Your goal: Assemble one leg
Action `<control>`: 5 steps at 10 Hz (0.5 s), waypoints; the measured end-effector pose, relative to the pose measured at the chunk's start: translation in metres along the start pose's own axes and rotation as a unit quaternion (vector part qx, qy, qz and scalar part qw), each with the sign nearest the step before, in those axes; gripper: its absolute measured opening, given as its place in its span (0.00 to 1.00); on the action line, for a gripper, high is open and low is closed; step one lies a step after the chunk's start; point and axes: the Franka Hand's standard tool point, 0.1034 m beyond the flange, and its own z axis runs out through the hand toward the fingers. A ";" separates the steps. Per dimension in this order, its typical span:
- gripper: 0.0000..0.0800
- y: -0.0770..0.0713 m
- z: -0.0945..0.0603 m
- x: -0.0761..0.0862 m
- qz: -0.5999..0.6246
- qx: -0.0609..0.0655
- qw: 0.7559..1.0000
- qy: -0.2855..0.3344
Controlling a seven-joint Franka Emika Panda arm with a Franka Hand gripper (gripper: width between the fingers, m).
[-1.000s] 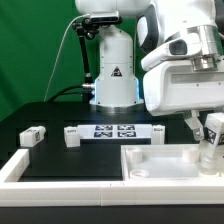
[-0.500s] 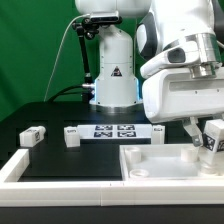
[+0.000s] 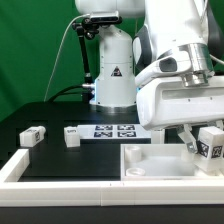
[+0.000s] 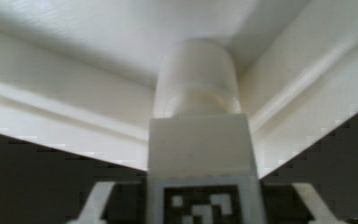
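My gripper (image 3: 203, 141) is shut on the leg (image 3: 211, 143), a small white block with a black-and-white tag. It holds the leg tilted above the right part of the large flat white rimmed piece (image 3: 160, 166). In the wrist view the leg (image 4: 201, 150) sits between my gripper's (image 4: 202, 205) fingers (image 4: 101, 200). Its round end points into an inner corner of the rimmed piece (image 4: 87, 60). Whether the leg touches the piece I cannot tell.
Two more small white tagged blocks lie on the black table at the exterior view's left (image 3: 31, 135) and beside it (image 3: 71, 135). The marker board (image 3: 113, 130) lies behind. A white raised rail (image 3: 40, 168) borders the table's front.
The arm has moved down a little. The held leg has sunk a little.
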 end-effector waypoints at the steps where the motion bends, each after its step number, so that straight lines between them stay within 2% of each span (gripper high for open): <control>1: 0.36 0.000 0.000 0.000 0.000 0.000 1.000 0.002; 3: 0.36 0.000 0.000 0.000 0.000 0.000 1.000 0.002; 4: 0.65 0.000 0.000 0.000 0.000 0.000 1.000 0.002; 5: 0.65 0.000 0.000 0.000 0.000 0.000 1.000 0.002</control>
